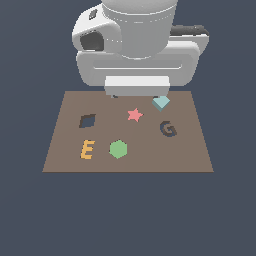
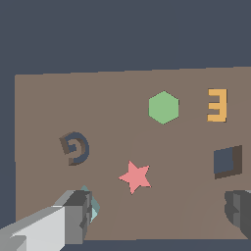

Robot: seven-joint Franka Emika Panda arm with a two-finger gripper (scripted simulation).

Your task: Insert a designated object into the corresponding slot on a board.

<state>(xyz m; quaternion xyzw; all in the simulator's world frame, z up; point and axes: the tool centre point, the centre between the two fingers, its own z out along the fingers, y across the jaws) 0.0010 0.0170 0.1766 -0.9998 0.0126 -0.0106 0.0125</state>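
One brown board [image 1: 127, 160], bearing one orange E [image 1: 87, 149], one green hexagon [image 1: 118, 149], one pink star [image 1: 134, 115], one dark G recess [image 1: 168, 129] and one dark diamond slot [image 1: 87, 120]. One teal diamond block [image 1: 161, 103] beside the star, well apart from the slot. Plain dark blue-grey ground around the board. Readable letters: E and G only. Claw [image 2: 162, 211] spread wide, one finger [image 2: 78, 211] against the block, nothing clamped.
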